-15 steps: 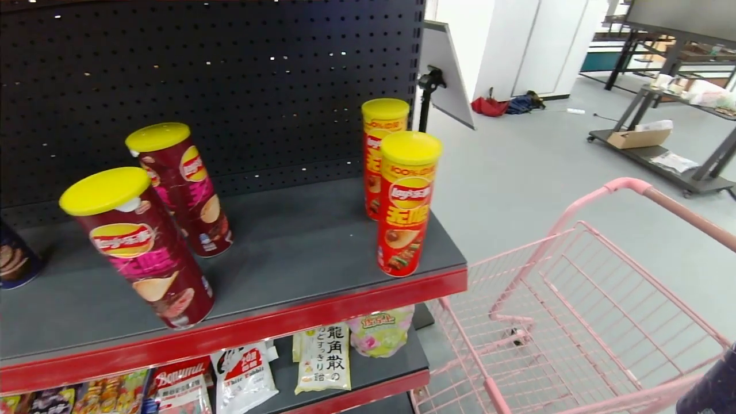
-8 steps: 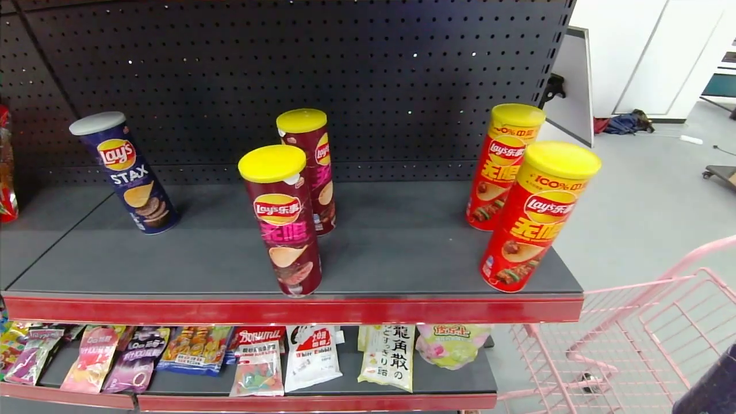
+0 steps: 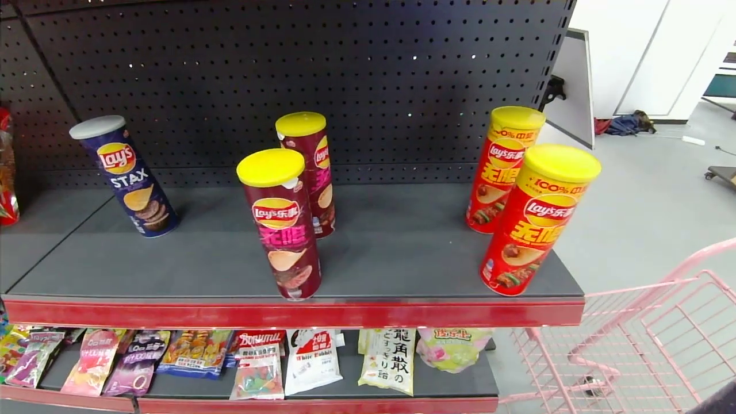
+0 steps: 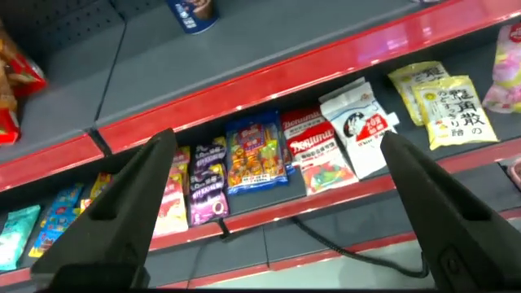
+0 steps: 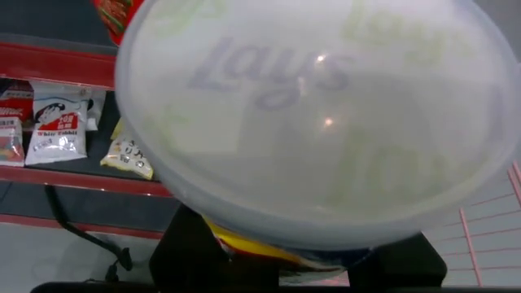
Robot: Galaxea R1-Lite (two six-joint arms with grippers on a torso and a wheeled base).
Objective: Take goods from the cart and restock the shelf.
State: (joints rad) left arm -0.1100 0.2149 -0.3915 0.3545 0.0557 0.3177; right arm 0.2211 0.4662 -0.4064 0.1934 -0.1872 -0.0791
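Right gripper [image 5: 293,259] grips a clear-lidded chip can [image 5: 317,114] in front of the shelf [image 3: 402,313] edge. Left gripper [image 4: 275,142] is released, fingers spread, before the shelf's lower tier. On the shelf, five cans [image 3: 284,230] stand upright

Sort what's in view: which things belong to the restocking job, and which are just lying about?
Job: clear-lidded can, pink cart, top shelf, chip cans standing on it.
Lying about: snack bags on the lower shelf, white board beside the shelving, bundles on the floor.
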